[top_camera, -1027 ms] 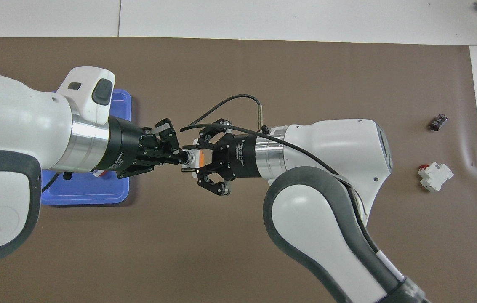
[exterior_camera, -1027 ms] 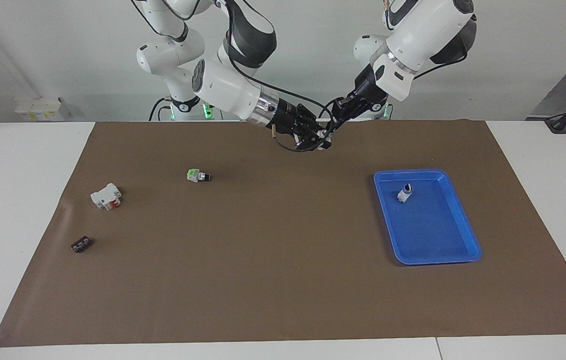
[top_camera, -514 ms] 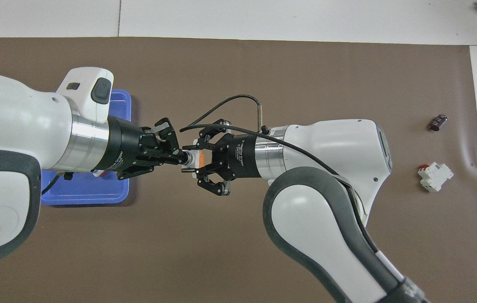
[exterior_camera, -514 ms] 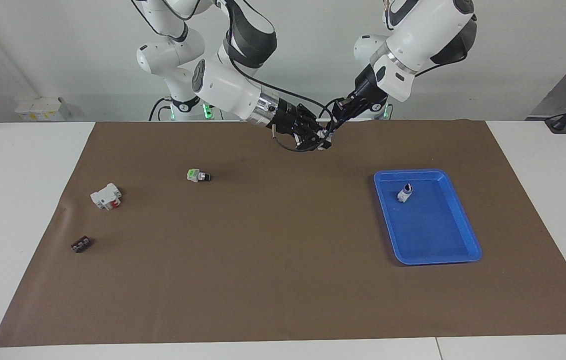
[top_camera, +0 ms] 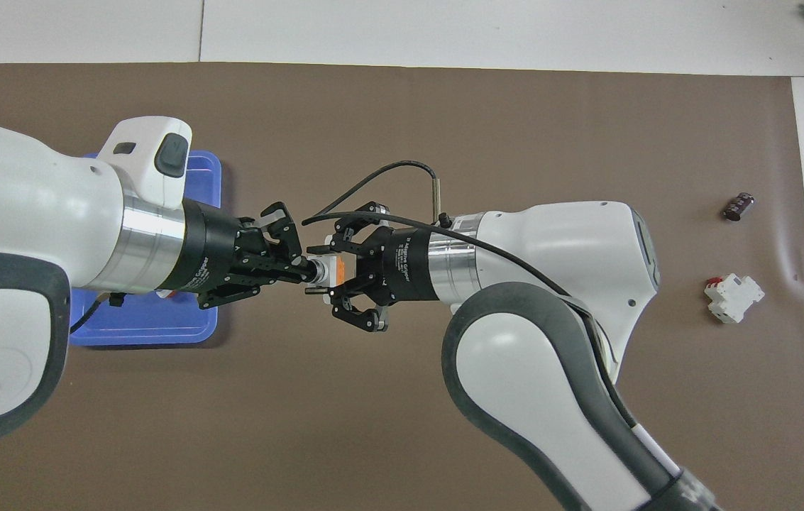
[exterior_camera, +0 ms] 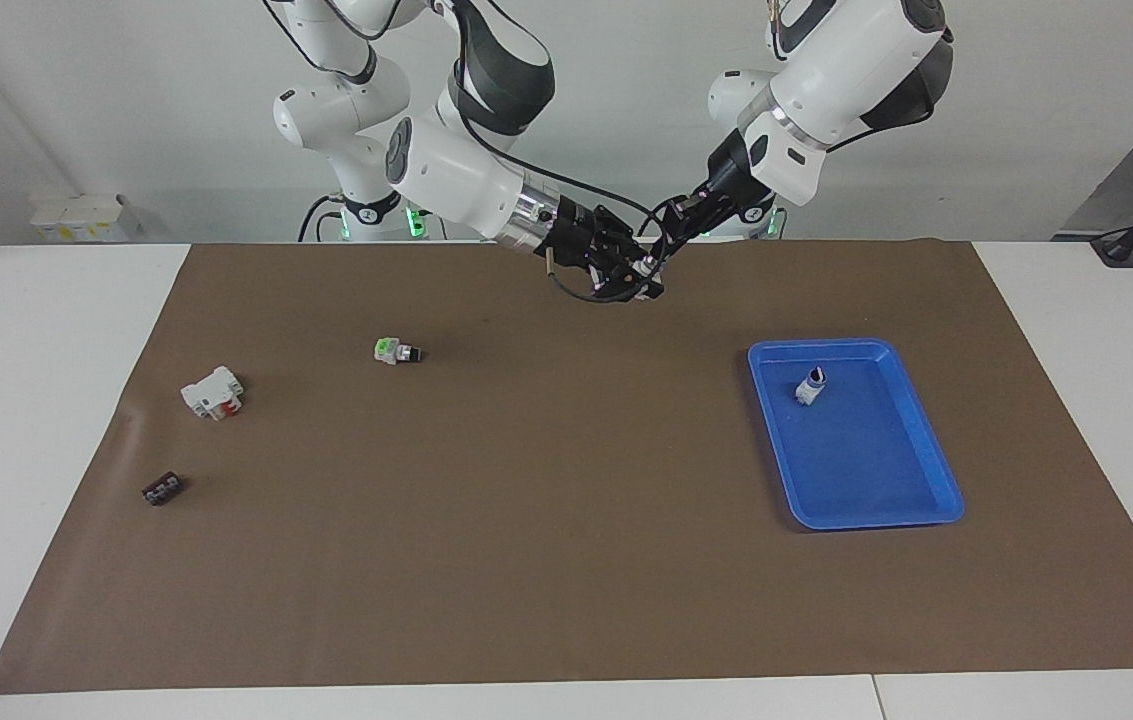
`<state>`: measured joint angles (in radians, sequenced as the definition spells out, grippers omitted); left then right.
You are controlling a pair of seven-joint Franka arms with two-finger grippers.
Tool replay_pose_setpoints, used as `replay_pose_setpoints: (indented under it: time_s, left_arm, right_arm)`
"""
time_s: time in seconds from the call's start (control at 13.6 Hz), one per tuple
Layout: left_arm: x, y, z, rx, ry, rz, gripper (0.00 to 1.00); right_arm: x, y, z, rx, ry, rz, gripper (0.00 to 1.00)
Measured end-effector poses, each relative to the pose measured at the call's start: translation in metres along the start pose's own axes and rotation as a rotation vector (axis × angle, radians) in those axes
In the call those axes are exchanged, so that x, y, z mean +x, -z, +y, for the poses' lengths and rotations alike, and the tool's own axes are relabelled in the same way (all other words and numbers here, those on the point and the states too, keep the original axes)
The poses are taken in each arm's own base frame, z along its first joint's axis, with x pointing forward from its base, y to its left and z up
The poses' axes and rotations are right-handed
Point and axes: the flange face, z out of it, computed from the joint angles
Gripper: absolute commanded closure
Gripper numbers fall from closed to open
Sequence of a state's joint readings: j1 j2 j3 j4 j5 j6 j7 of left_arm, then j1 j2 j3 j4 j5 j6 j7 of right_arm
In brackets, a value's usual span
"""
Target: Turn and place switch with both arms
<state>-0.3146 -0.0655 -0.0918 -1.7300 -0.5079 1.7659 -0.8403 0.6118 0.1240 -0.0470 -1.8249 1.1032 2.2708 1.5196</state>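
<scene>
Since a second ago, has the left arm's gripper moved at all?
Yes, slightly. In the overhead view the left gripper, shut on the switch's knob, has shifted a touch, at about the same height above the brown mat.

The switch (top_camera: 328, 272) is a small white-grey block with an orange end face and a black knob on a silver collar. It lies level in the air above the brown mat, up between the two arms. Its knob points toward the left hand (top_camera: 302, 270), whose fingertips are pinched onto it. Its orange end faces into the right hand (top_camera: 336, 273), whose fingers flank the block; whether they press it is unclear.
</scene>
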Motion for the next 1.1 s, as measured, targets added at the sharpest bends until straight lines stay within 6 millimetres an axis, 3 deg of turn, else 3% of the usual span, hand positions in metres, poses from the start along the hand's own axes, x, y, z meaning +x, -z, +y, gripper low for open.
replay_pose_setpoints:
  time_s: [0.44,0.73,0.88,1.1]
  left_arm:
    - [-0.002,-0.009,-0.003,0.031,0.002,-0.008,1.00]
    - [0.020,-0.004,-0.015,0.030,0.016,0.057,1.00]
    - [0.045,-0.006,-0.038,0.052,-0.014,0.100,1.00]
    - [0.097,-0.004,-0.099,0.114,-0.110,0.137,1.00]
  right_arm:
    - [-0.008,0.009,0.000,0.012,0.035,-0.001,0.00]
    - [-0.001,0.015,0.009,-0.062,0.131,0.050,0.00]
    - [0.008,0.029,0.006,-0.090,0.223,0.137,0.00]
    - [0.015,0.045,0.002,-0.108,0.433,0.287,0.00]
